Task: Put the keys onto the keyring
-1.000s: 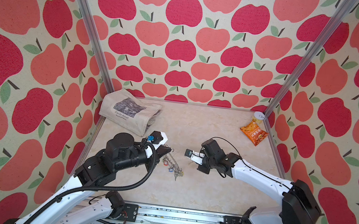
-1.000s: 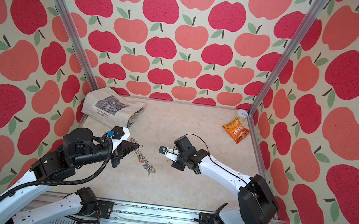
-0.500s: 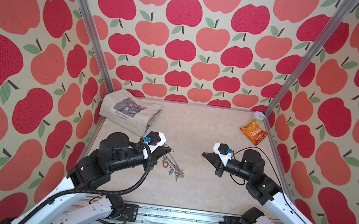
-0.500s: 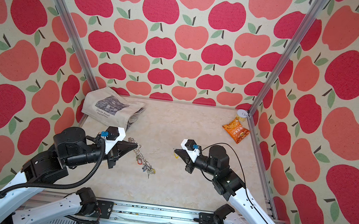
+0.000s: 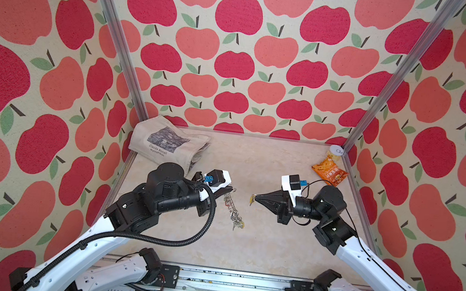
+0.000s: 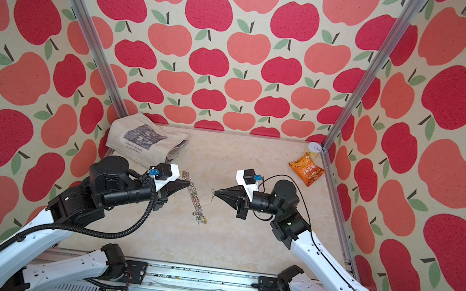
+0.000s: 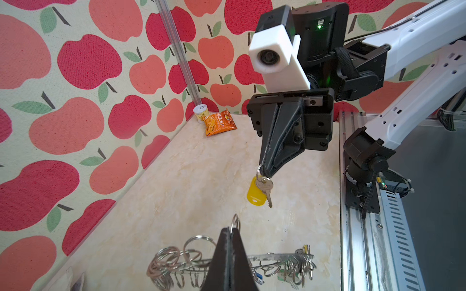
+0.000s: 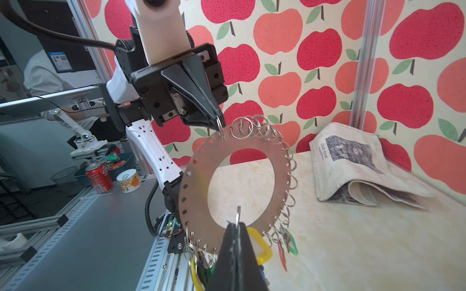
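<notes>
The keyring [image 8: 199,191], a flat grey ring plate with wire loops round its rim, hangs edge-on above the table in both top views [image 5: 231,209] [image 6: 195,200]. My left gripper [image 7: 230,230] is shut on one of its loops [image 7: 235,221]. Keys with red [image 8: 282,252] and green tags hang from its low side. My right gripper [image 8: 235,225] is shut on the split ring of a silver key [image 7: 264,185] with a yellow tag [image 7: 254,194]. In a top view that gripper [image 5: 254,198] sits a short gap right of the left gripper [image 5: 231,189].
A folded cloth tote bag [image 5: 165,144] lies at the back left of the table. An orange snack packet [image 5: 329,173] and a small can [image 5: 335,154] sit in the back right corner. A metal rail [image 5: 223,284] runs along the front edge.
The right arm has pulled back from the middle and now points left, holding the yellow-tagged key up. The left gripper has shifted slightly right with the keyring, narrowing the gap.
</notes>
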Controlling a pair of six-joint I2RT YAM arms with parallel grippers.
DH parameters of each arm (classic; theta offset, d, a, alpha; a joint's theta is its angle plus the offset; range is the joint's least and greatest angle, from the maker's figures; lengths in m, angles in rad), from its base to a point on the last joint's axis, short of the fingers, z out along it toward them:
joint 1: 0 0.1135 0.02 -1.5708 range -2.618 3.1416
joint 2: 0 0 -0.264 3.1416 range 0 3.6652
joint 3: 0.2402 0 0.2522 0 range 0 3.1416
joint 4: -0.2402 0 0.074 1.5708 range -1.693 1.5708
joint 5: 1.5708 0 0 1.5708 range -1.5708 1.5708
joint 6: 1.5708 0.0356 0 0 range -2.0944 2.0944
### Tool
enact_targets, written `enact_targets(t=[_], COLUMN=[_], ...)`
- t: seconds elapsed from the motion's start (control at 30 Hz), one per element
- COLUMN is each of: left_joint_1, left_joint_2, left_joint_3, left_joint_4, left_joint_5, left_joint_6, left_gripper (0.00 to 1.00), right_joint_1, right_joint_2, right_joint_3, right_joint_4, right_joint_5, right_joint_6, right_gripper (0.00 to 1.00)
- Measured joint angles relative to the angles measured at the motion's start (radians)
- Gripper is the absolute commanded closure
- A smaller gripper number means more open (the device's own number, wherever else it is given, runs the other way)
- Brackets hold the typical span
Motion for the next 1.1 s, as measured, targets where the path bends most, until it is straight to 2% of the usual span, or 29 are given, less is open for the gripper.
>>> enact_targets(t=[0.2,0.47,0.77,1.1], left_joint_1=[-0.002,-0.002,-0.027,-0.07], left_joint_2=[-0.014,-0.043,-0.068,-0.077], left_joint_3=[-0.01,-0.052,-0.108,-0.133], left_joint_4=[0.065,0.143,0.252,0.304], left_joint_5=[0.052,0.098,0.091,0.023], left_joint_6=[-0.008,-0.068,-0.154,-0.169], left_gripper=[1.0,1.0,1.0,1.0], right_joint_1=[-0.001,0.022,0.198,0.29], right_joint_2=[0.0,0.003,0.001,-0.033], right_joint_3=[0.036,0.083,0.088,0.088], right_joint_4=[0.052,0.093,0.089,0.066], right_joint_5=[-0.058,-0.06,0.099,0.31], right_joint_6=[0.016,0.016,-0.046,-0.172], right_gripper=[1.0,1.0,1.0,1.0])
